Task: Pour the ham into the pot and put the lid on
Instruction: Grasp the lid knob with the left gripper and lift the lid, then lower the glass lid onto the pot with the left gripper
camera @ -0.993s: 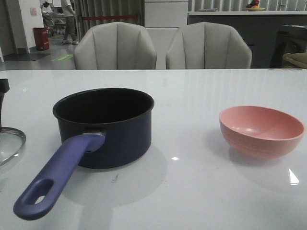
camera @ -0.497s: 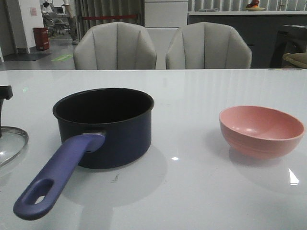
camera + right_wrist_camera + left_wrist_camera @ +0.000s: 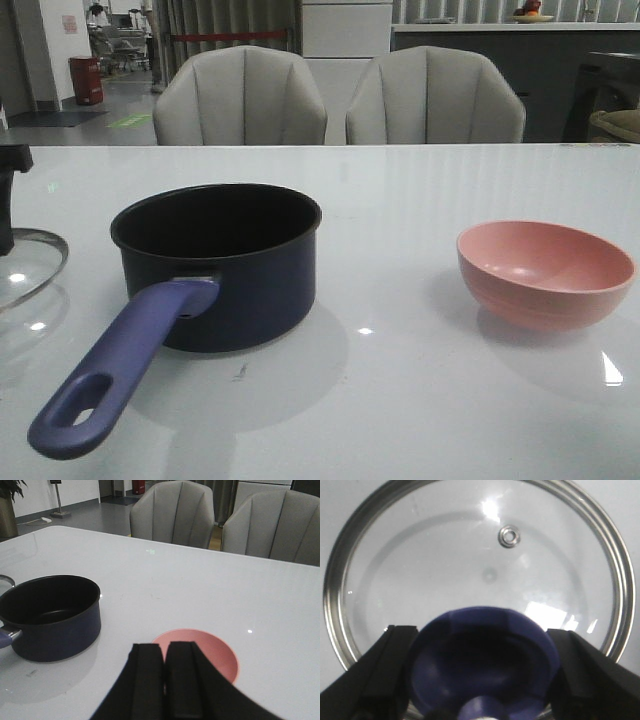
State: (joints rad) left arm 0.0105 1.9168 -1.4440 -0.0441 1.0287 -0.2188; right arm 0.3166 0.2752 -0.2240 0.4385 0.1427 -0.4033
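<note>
You're clamping the left pincer (image 3: 480,680) on the lid (image 3: 475,560)'s knob, lifting it beside the pot (image 3: 220,262) for covering, while your right pincer (image 3: 165,680) is sitting closed above the bowl (image 3: 210,655).

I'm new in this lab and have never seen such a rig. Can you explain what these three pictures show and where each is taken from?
It is a robot with two arms, each ending in a two-finger gripper. The front view looks forward over a white table: a dark navy pot with a long purple-blue handle, and a pink bowl to its right. The other two pictures come from cameras on the wrists. The left gripper has its black fingers on either side of the blue knob of a clear glass lid, apparently holding it. The right gripper is shut, holding nothing, above the bowl. No ham shows clearly in these views.
</note>
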